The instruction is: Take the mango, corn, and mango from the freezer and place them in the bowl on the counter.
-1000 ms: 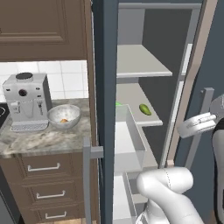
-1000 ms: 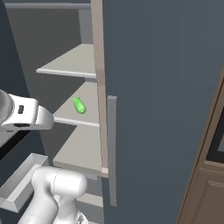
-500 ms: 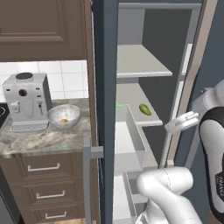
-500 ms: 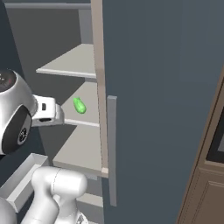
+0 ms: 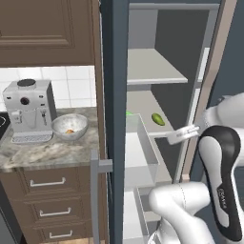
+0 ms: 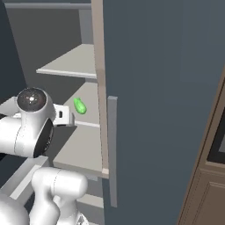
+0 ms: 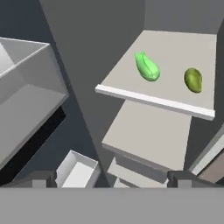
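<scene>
The freezer (image 5: 114,71) stands open, with its door (image 6: 158,88) swung to the left. On its middle shelf (image 7: 175,94) lie an olive-green mango (image 7: 193,80) (image 5: 158,119) and a bright green elongated piece (image 7: 147,67) (image 6: 79,106) (image 5: 128,113) that looks like the corn. My gripper (image 7: 111,180) (image 5: 177,137) (image 6: 66,117) hangs open and empty just in front of and below that shelf's front edge, apart from both items. The speckled bowl (image 5: 69,125) sits on the counter (image 5: 43,152) left of the freezer, with a small orange thing inside.
A grey coffee machine (image 5: 28,110) stands beside the bowl. Pale drawers (image 5: 143,152) (image 7: 26,100) are pulled out below the shelf. The freezer door's bar handle (image 6: 112,149) and the frame edge (image 5: 205,95) flank the opening. My own elbow (image 6: 33,123) crowds the shelf front.
My arm has folded up in front of the freezer, and the hand has moved left from beside the door frame to the front edge of the middle shelf. The jaws stayed open.
</scene>
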